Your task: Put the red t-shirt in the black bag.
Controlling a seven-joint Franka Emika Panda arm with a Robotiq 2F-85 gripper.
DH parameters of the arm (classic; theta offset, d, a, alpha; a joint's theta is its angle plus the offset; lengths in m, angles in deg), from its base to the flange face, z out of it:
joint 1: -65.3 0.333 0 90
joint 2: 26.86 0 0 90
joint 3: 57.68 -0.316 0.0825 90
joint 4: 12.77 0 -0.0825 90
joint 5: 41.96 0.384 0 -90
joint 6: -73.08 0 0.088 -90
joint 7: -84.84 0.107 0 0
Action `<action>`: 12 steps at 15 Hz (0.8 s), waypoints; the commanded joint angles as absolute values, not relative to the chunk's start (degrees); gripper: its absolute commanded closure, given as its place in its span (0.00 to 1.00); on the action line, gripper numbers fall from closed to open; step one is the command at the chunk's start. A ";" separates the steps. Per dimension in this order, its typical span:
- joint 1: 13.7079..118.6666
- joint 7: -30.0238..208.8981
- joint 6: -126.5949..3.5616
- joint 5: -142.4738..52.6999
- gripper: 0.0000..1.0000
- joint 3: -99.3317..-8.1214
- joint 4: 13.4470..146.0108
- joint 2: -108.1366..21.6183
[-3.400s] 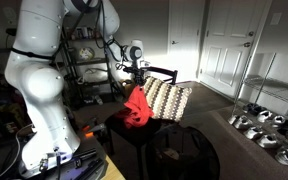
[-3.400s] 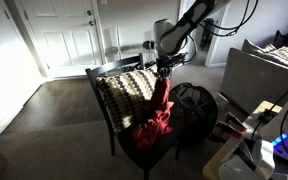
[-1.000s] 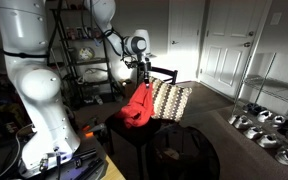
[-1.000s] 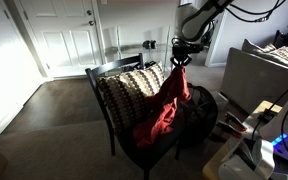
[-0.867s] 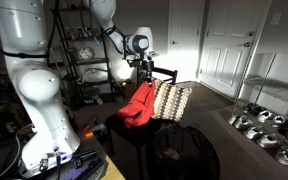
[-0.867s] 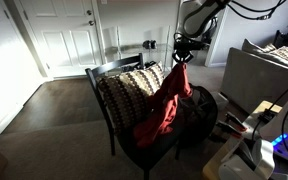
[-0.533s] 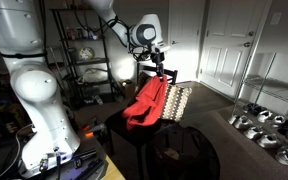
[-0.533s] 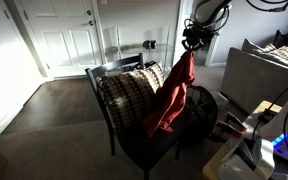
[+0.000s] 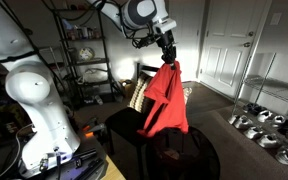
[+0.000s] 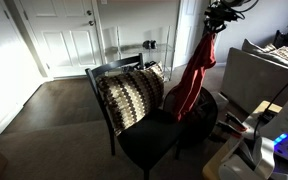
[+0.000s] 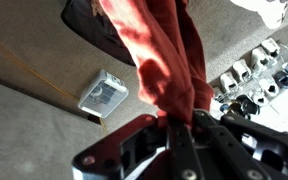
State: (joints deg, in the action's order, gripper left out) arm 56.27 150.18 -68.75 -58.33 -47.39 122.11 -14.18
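The red t-shirt (image 9: 166, 98) hangs full length from my gripper (image 9: 169, 56), lifted clear of the chair. In both exterior views it dangles over the black bag (image 9: 184, 157), which sits on the floor beside the chair (image 10: 206, 108). In an exterior view the shirt (image 10: 192, 82) hangs from my gripper (image 10: 216, 20) with its lower end near the bag's top. In the wrist view my gripper (image 11: 174, 122) is shut on the top of the shirt (image 11: 162, 55), which hangs away from the camera.
A black chair (image 10: 149, 145) holds a striped pillow (image 10: 130, 93). Shoes (image 9: 262, 128) are lined up on a wire rack by the doors. A metal shelf rack (image 9: 82, 60) stands behind the chair. A grey couch (image 10: 262, 75) stands beside the bag. A white box (image 11: 102, 93) lies on the carpet.
My gripper has risen and moved sideways from over the chair toward the bag, carrying the shirt. The shirt has lifted off the seat and now hangs straight.
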 commanded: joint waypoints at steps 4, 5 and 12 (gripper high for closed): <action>49.15 152.08 -69.63 -55.10 0.99 -49.85 127.03 -0.87; 48.05 152.62 -70.47 -55.50 0.99 -50.61 127.22 0.10; 44.27 161.10 -75.29 -54.31 0.99 -56.47 128.44 1.25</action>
State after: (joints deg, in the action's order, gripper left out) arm 45.97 155.90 -71.56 -56.12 -54.11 127.04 0.39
